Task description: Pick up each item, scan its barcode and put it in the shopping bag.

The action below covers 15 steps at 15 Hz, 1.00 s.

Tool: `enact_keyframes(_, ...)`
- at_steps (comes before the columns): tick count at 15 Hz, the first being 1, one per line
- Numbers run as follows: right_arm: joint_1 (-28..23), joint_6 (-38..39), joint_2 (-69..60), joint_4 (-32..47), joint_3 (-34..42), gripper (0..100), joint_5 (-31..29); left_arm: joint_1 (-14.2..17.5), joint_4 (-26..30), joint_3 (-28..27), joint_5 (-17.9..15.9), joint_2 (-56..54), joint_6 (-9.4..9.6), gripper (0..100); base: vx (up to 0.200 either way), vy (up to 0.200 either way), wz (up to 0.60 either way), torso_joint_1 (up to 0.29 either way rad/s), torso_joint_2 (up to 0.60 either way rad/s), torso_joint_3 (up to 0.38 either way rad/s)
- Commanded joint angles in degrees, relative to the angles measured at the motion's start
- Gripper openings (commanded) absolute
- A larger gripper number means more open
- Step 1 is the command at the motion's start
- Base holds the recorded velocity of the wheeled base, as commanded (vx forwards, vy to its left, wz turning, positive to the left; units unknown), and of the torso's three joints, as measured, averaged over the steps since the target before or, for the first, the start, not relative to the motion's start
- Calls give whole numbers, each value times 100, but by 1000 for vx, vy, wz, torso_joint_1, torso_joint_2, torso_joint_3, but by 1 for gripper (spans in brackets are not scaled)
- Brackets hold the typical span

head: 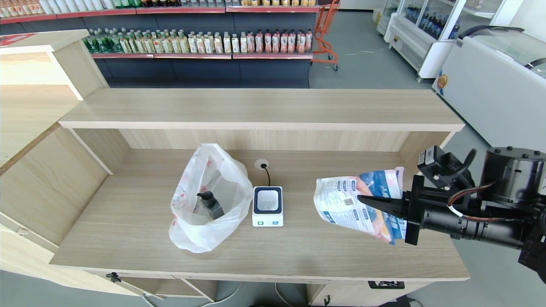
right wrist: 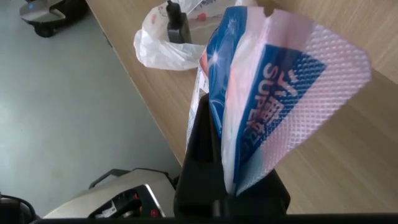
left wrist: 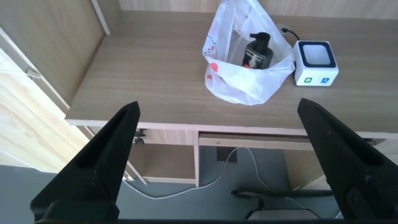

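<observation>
My right gripper [head: 375,204] is shut on a blue, white and pink snack packet [head: 354,200], holding it in the air above the right part of the counter, to the right of the scanner. In the right wrist view the packet [right wrist: 273,81] stands up from the dark fingers [right wrist: 202,143]. The white barcode scanner [head: 267,205] sits mid-counter, its window facing up. Left of it the white plastic shopping bag [head: 194,213] lies open with a dark pump bottle [head: 210,204] inside. My left gripper [left wrist: 217,162] hangs open off the counter's front edge, nothing between its fingers; bag [left wrist: 249,84] and scanner [left wrist: 316,62] lie beyond it.
The wooden counter [head: 128,221] has a raised back ledge [head: 256,108] and side walls. A cable runs from the scanner to a grommet [head: 261,163]. Store shelves with bottles [head: 196,42] and freezers [head: 490,72] stand behind.
</observation>
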Motion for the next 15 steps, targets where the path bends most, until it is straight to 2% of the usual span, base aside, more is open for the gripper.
enact_keyframes(1,-78,23,26,-3,51,0,-2,7,-1,1,3,-2,-3,100,0,200,0,-12,7,-2)
enact_keyframes(5,-245,76,61,6,236,0,7,7,-1,1,-6,-2,5,100,0,0,0,0,0,0)
enact_keyframes(13,-315,58,219,-3,315,0,15,7,-1,1,3,-2,-3,100,200,0,0,0,4,3)
enact_keyframes(15,-306,67,307,-3,253,0,15,7,-1,1,3,-2,-3,100,0,0,0,0,0,0)
